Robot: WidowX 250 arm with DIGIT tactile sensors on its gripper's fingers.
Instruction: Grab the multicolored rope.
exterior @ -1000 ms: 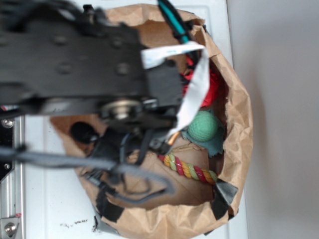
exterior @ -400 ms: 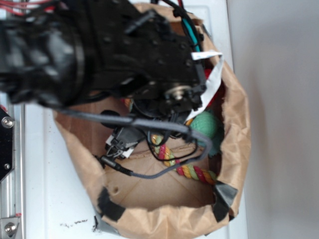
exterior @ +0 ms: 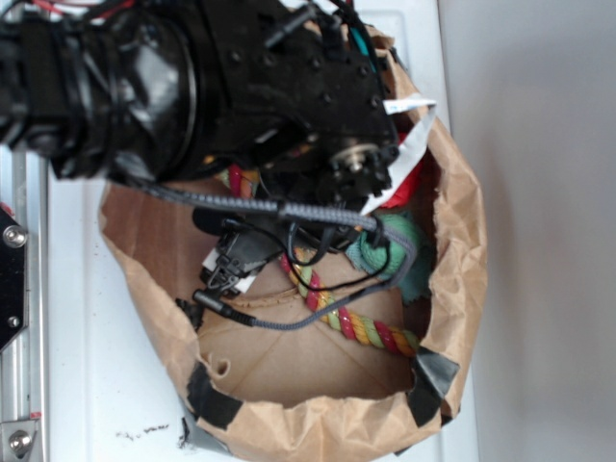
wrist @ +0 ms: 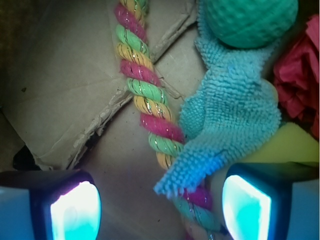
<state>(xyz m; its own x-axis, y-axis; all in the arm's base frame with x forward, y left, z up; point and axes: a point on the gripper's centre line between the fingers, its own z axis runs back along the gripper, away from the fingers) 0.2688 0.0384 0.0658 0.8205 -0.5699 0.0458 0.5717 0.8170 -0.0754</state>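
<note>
Gripper (wrist: 159, 210) spread wide w/ multicolored rope (wrist: 145, 100) between pads, teal cloth (wrist: 235, 115) overlapping rope.

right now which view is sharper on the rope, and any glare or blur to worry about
Wrist view: multicolored rope is crisp, but the gripper pads glow overexposed cyan. Exterior view: softer, the dark arm hides much of the rope, and the brown bag interior sits in shadow.

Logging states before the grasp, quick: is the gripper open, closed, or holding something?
Gripper: open, holding nothing; its jaws stand on either side of the multicolored rope, not yet closed on it.
</note>
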